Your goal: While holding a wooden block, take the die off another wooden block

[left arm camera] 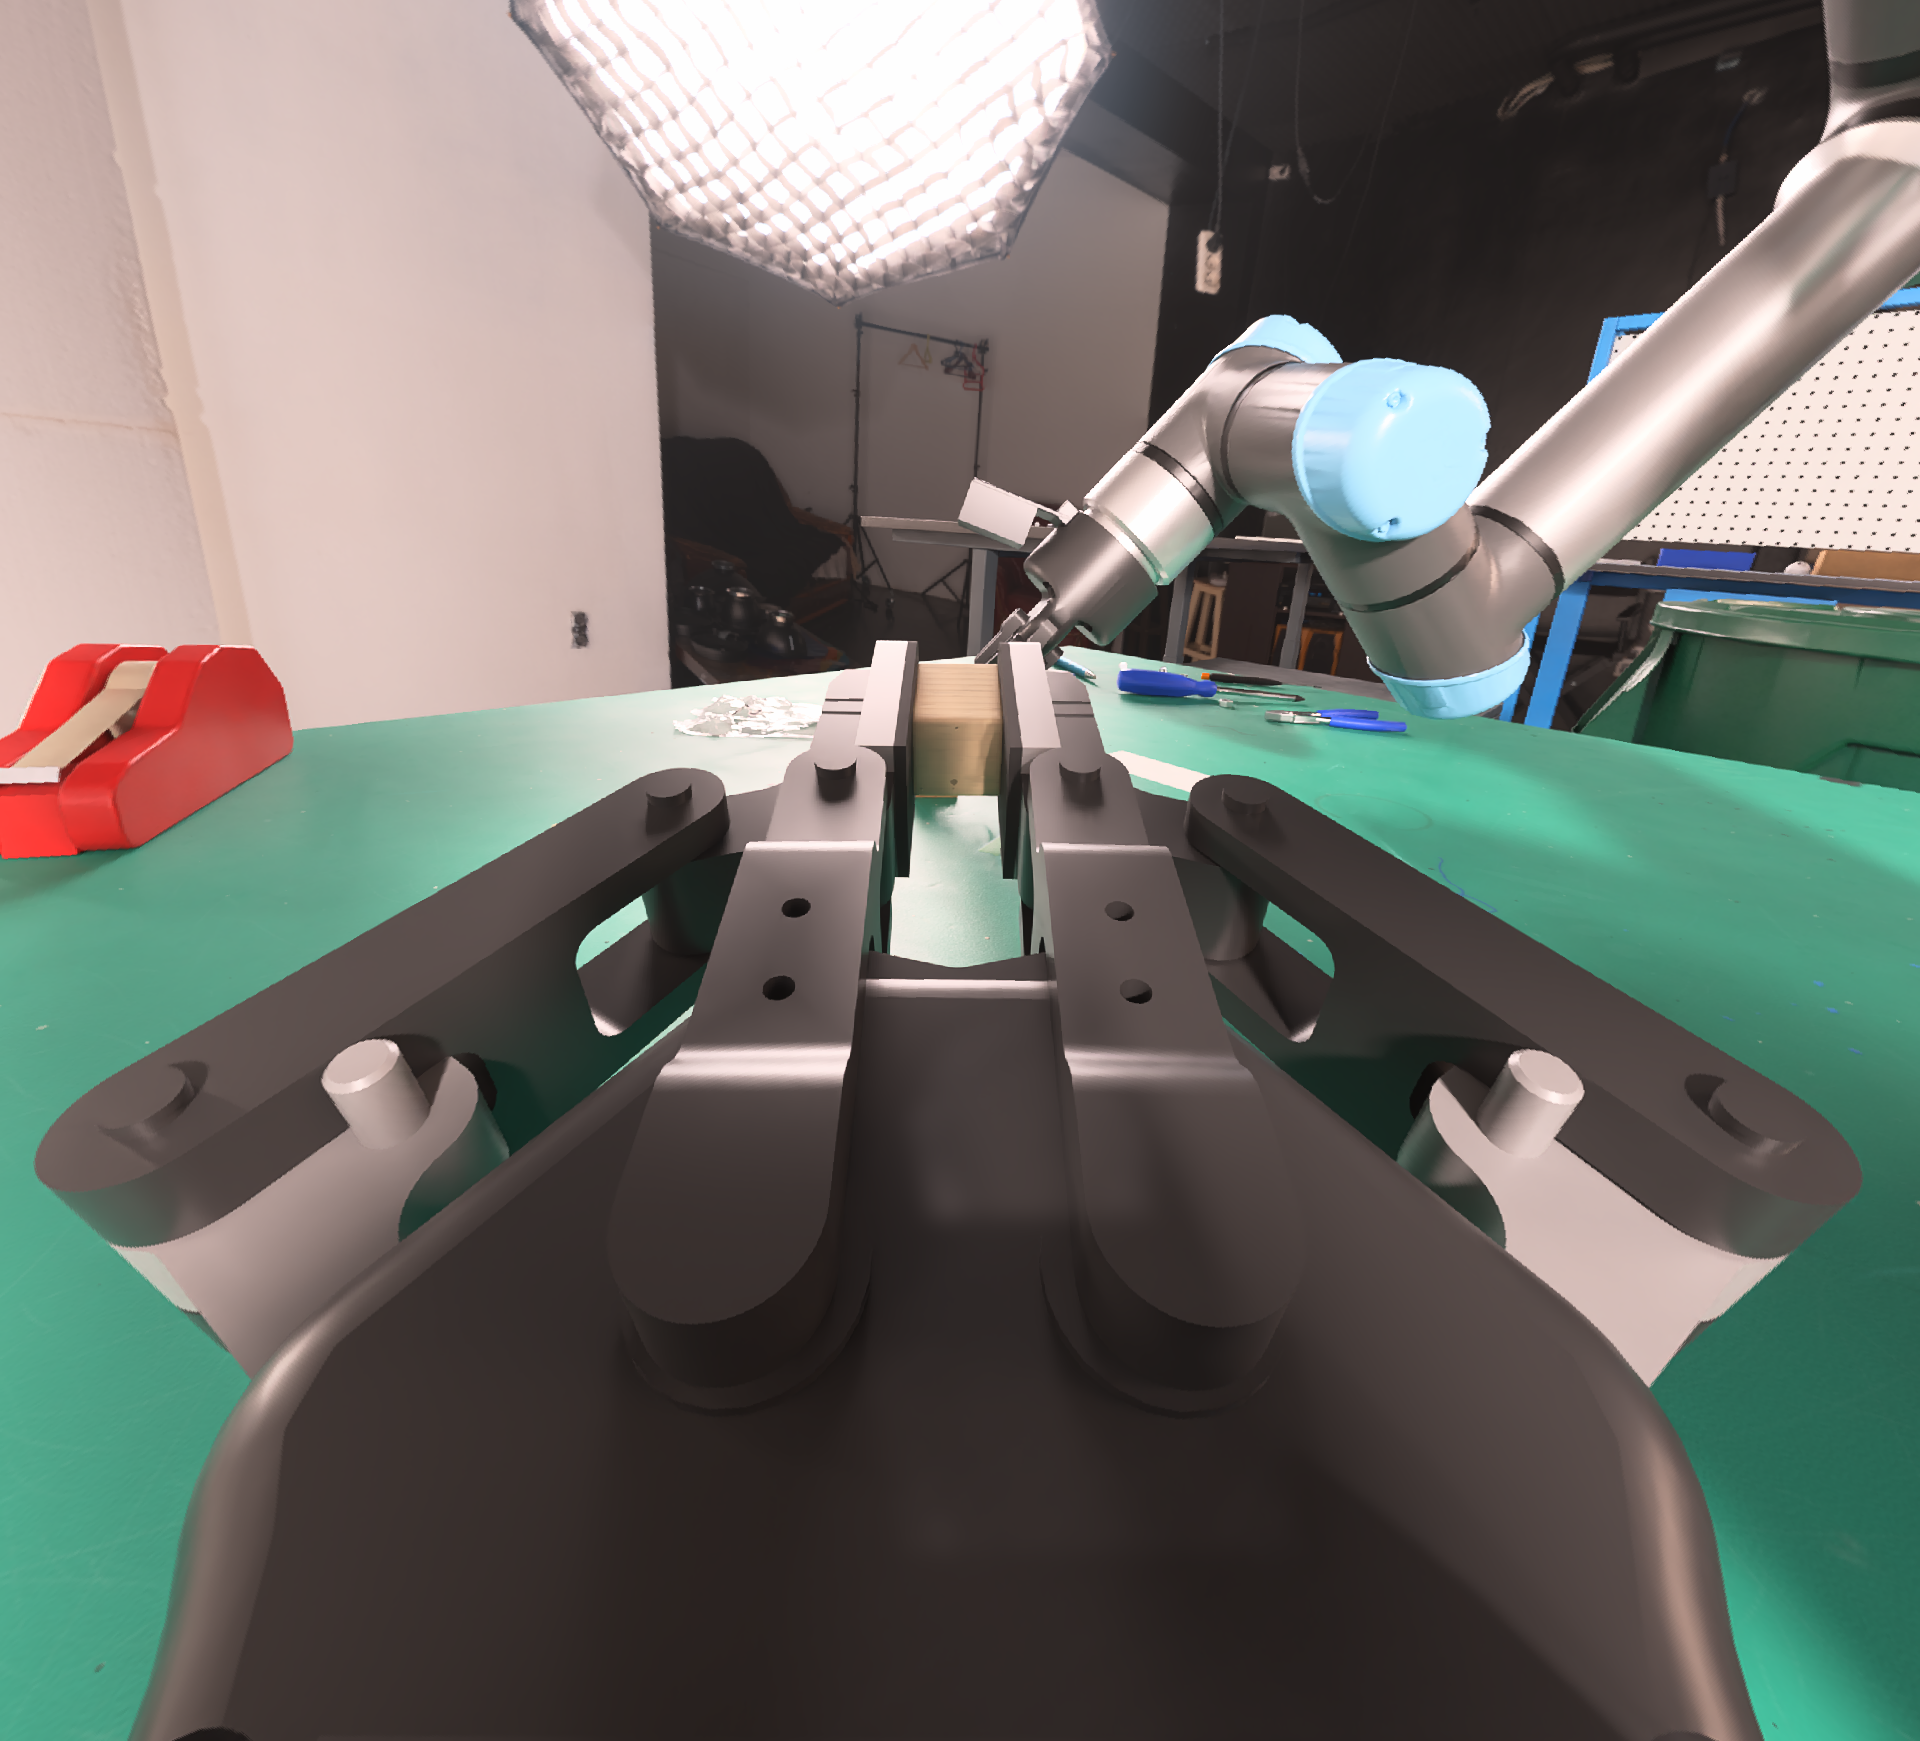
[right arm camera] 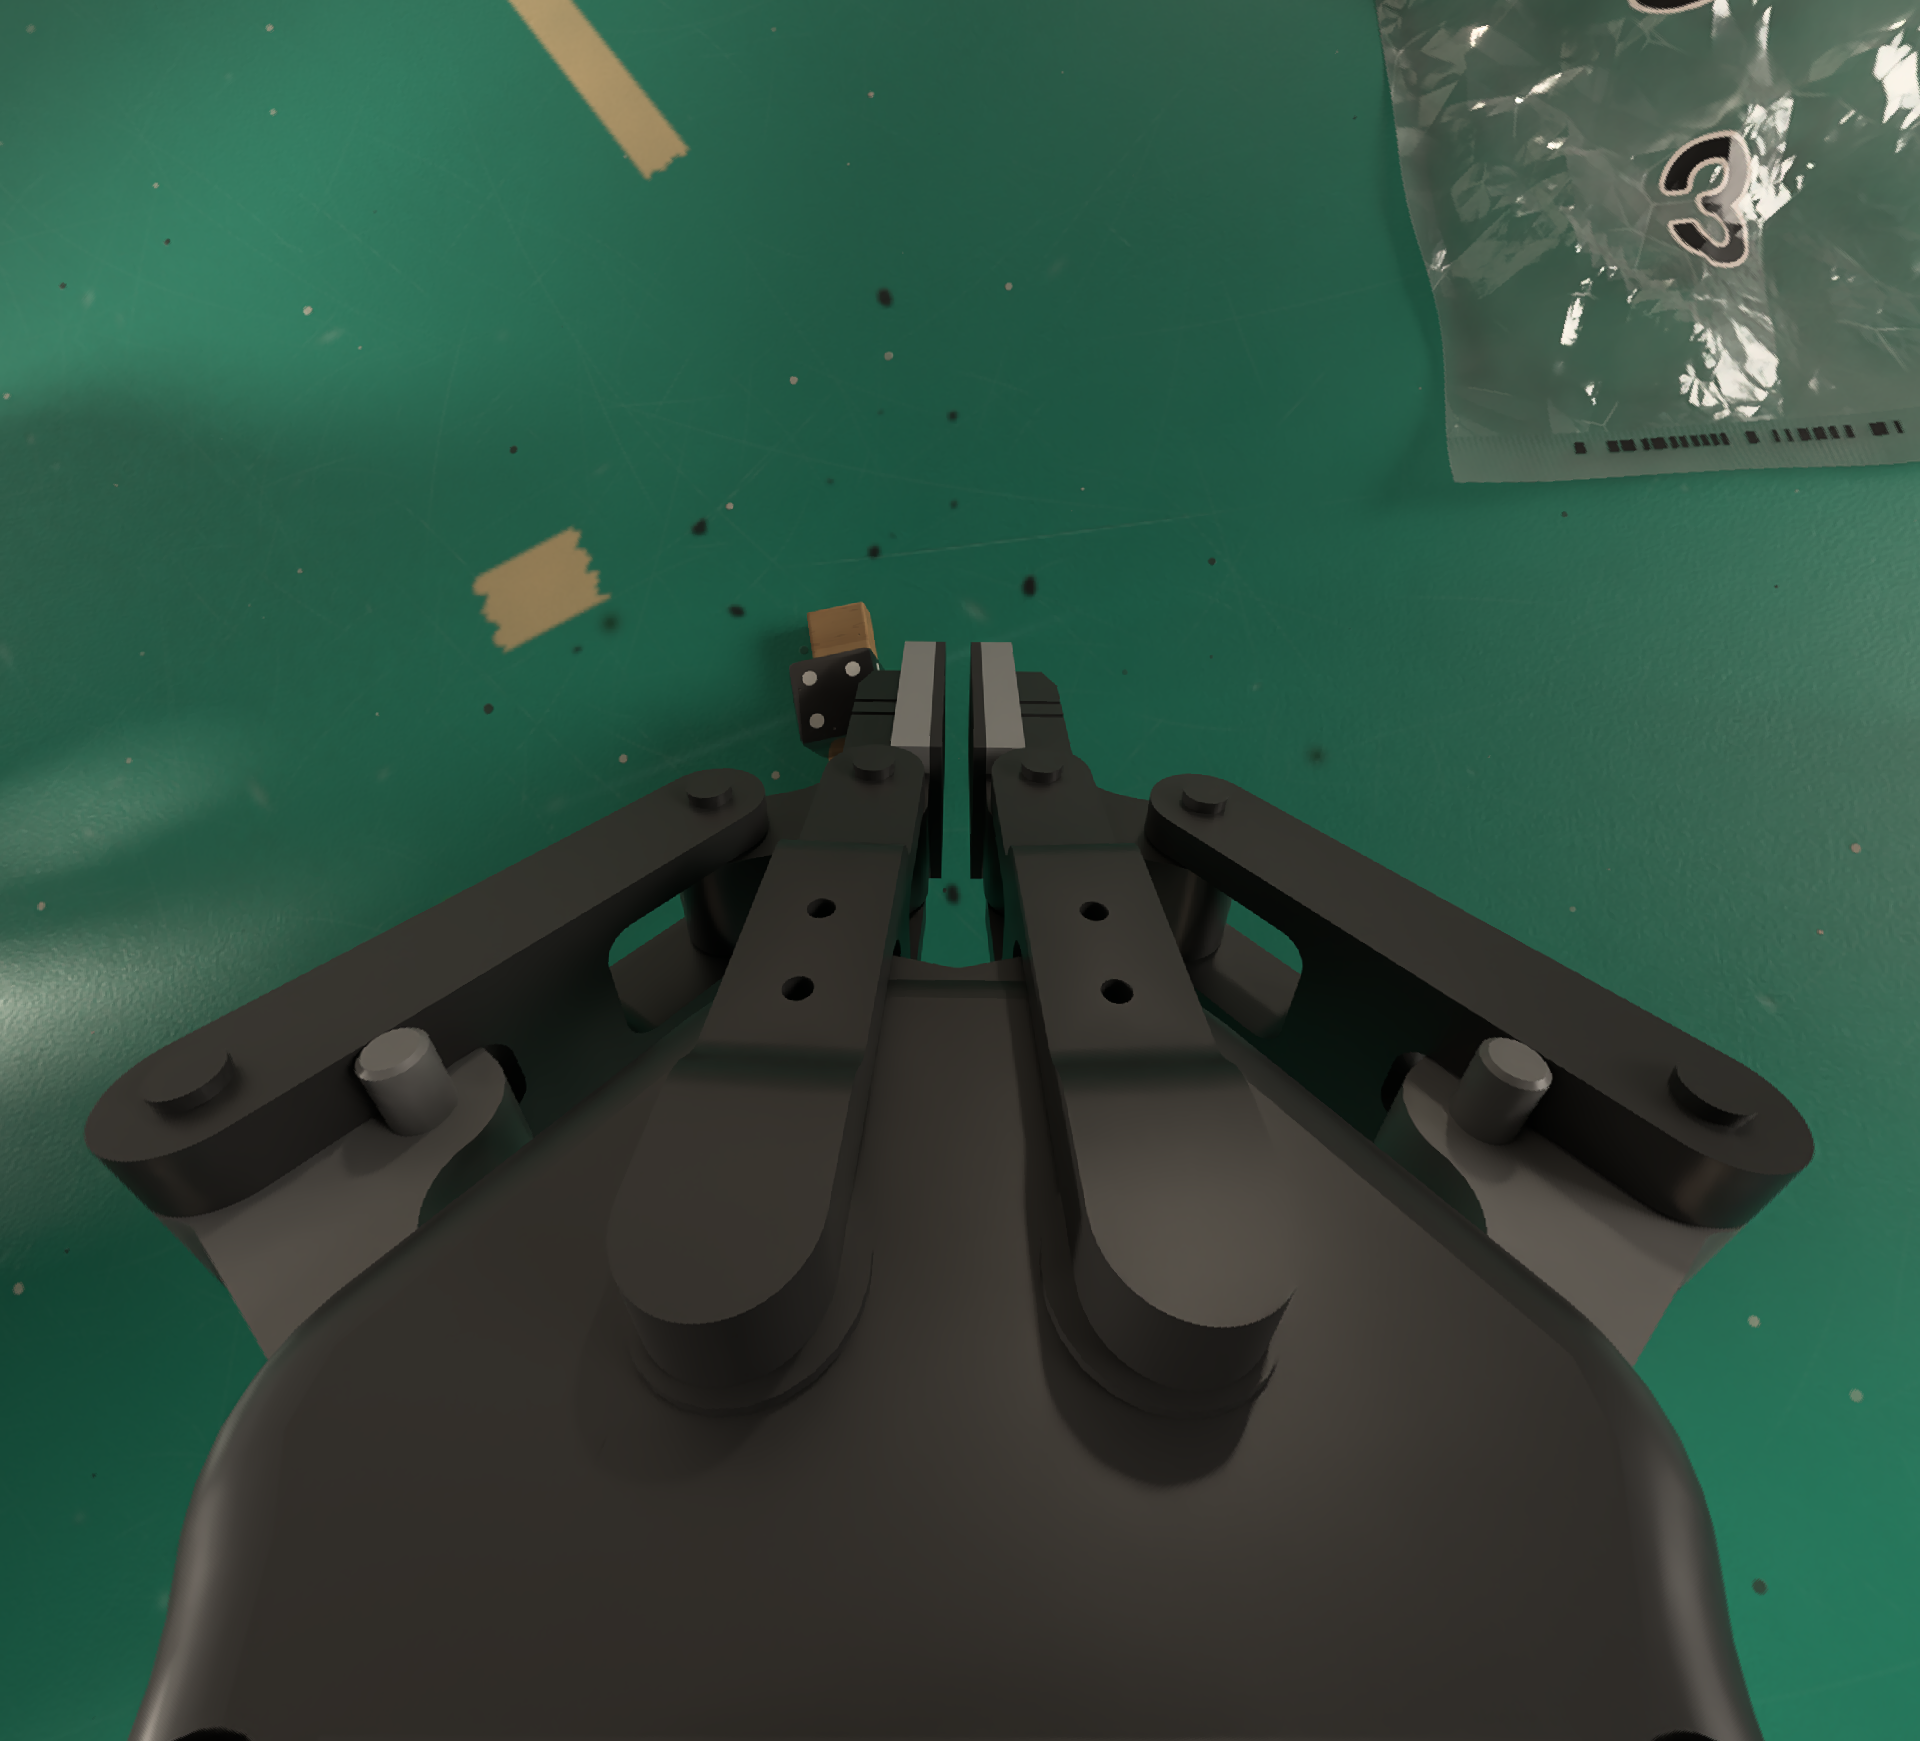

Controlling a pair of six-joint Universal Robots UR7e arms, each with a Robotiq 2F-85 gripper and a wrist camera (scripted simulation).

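My left gripper (left arm camera: 958,689) is shut on a pale wooden block (left arm camera: 956,727) and holds it above the green table (left arm camera: 416,860). In the right wrist view a black die with white dots (right arm camera: 829,694) sits tilted against a small brown wooden block (right arm camera: 840,628) on the table, just left of my right gripper (right arm camera: 958,689). The right gripper's fingers are nearly together with only a thin gap and nothing between them. The die touches the outer side of its left finger (right arm camera: 916,694). The right arm (left arm camera: 1351,486) also shows beyond the held block in the left wrist view.
A red tape dispenser (left arm camera: 135,746) stands at the far left. A crumpled clear plastic bag (right arm camera: 1683,164) lies to the right, also seen in the left wrist view (left arm camera: 738,715). Blue-handled tools (left arm camera: 1247,694) lie at the back. Two tan tape strips (right arm camera: 592,70) (right arm camera: 540,590) stick to the table.
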